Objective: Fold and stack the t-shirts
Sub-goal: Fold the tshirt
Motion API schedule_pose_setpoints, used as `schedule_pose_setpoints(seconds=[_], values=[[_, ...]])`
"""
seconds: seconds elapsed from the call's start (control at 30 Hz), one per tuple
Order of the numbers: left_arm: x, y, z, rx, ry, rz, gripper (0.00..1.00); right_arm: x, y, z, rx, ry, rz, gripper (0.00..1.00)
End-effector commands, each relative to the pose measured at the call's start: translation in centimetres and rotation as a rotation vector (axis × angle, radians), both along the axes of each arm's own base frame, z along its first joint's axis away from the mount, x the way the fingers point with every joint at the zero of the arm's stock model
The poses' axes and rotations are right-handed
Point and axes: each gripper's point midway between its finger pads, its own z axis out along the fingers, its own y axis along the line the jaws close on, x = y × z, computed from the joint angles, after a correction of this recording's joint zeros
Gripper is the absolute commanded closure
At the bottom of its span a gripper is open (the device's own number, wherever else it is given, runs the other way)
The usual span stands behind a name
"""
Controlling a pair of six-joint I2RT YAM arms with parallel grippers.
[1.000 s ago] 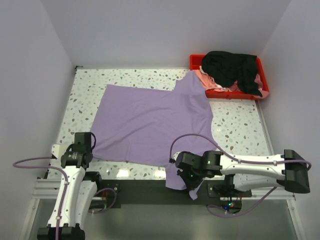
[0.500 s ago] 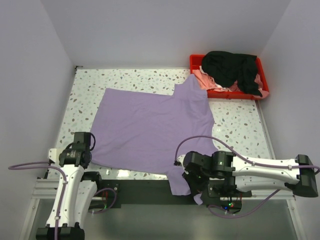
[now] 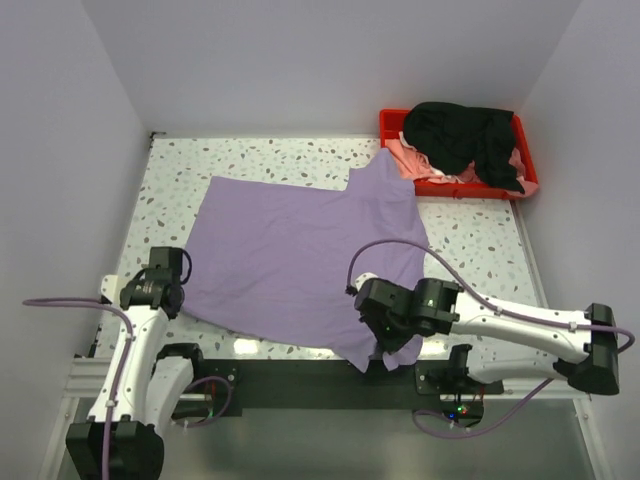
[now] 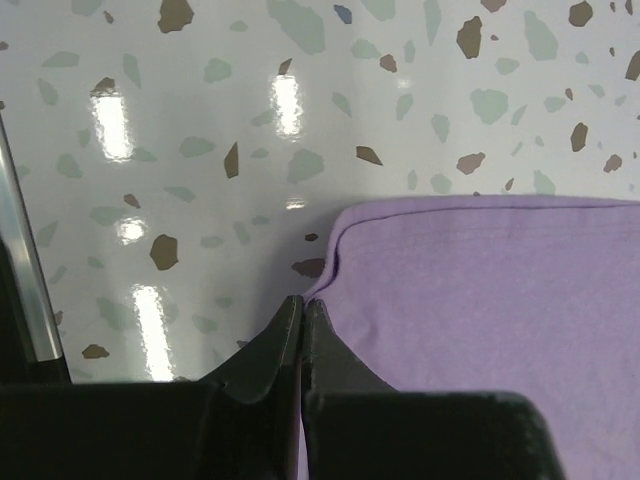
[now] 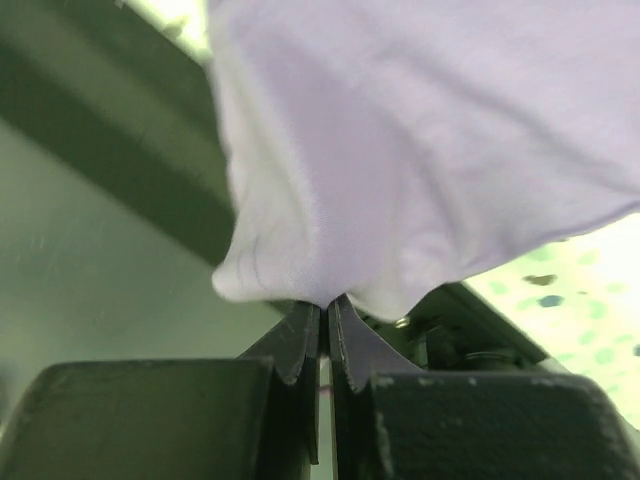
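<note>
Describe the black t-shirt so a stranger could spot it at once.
On the speckled table, look to the far right corner, where a red tray sits. The black t-shirt lies crumpled on top in that tray. It is the only dark cloth: the pink t-shirt lies under it, the lavender t-shirt spread on the table.

- Your right gripper has its fingertips pressed together on a bunched fold of the lavender t-shirt.
- The cloth spreads wide above that pinch.
- The speckled bench shows beyond it, with a dark rail along its edge.
</note>
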Motion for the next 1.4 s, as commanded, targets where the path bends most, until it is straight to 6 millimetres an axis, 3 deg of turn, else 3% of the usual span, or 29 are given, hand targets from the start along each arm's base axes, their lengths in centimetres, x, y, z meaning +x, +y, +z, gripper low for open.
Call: schedule_pose_setpoints(seconds=[0.0,0.03,0.13,0.5,0.67,0.97,1.2,1.37], values=[[3.0,0.5,2.5,0.036,-0.094,-0.023,1.00,4.0,-1.1,1.8,-0.025,-0.110,-0.067,1.00],[3.8,0.5,2.8,0.038,-0.114,-0.034,1.00,5.6,-1.6,2.4,-0.018,-0.129,-0.105,1.00],[4.9,0.2,3.0,0.023,-0.125,-0.063,1.00,7.7,-1.7,3.6,0.005,-0.160,-0.136,1.00],[9.8,0.0,3.6,0.017,-0.137,-0.111,1.00,13.8,-2.0,6.3,0.000,-0.269,-0.218,1.00],[11.1,0.3,3.3,0.031,-0.104,-0.111,1.00,16.1,-3.4,6.0,-0.093,-0.281,-0.278,1.00],[13.0,0.3,1.8,0.032,-0.071,-0.132,1.00,20.6,-3.5,5.8,-0.077,-0.310,-0.348,1.00],[14.4,0.2,0.4,0.030,-0.051,-0.159,1.00,23.6,-3.3,4.7,-0.120,-0.319,-0.289,1.00],[14.9,0.7,-0.3,0.053,-0.030,-0.156,1.00,26.2,-3.0,3.5,-0.196,-0.312,-0.150,1.00]])
